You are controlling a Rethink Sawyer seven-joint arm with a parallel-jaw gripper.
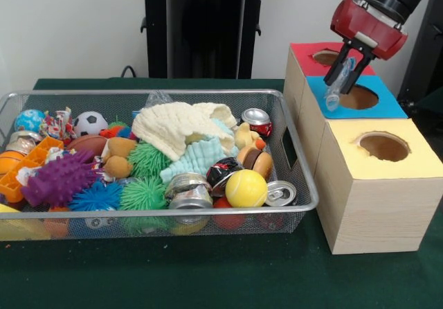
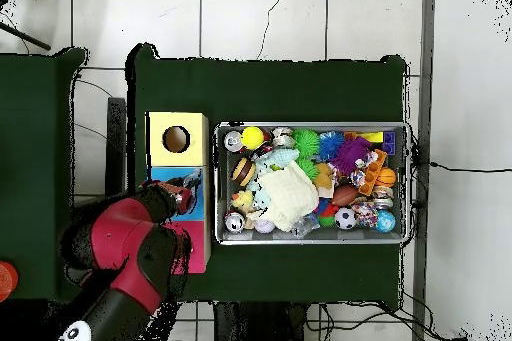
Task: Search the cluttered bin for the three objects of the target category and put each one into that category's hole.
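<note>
My gripper (image 1: 344,75) hangs over the blue-topped box (image 1: 391,105), just left of its round hole (image 1: 360,98). It is shut on a small, clear, wrinkly plastic bottle (image 1: 335,95) that dangles from the fingertips above the blue panel's left edge. The silver wire-mesh bin (image 1: 304,184) stands to the left, full of toys. Something else clear and crinkled pokes up at the bin's back wall. In the overhead view the arm covers most of the blue box (image 2: 203,197), and the gripper (image 2: 187,191) is over it; the bin (image 2: 404,182) lies to the right.
A red-topped box (image 1: 304,49) and a yellow-topped box (image 1: 387,158) flank the blue one, each with a hole. The bin holds a cream cloth (image 1: 176,125), silver cans (image 1: 257,120), a yellow ball (image 1: 246,188), spiky balls and other toys. The table is covered in dark green cloth.
</note>
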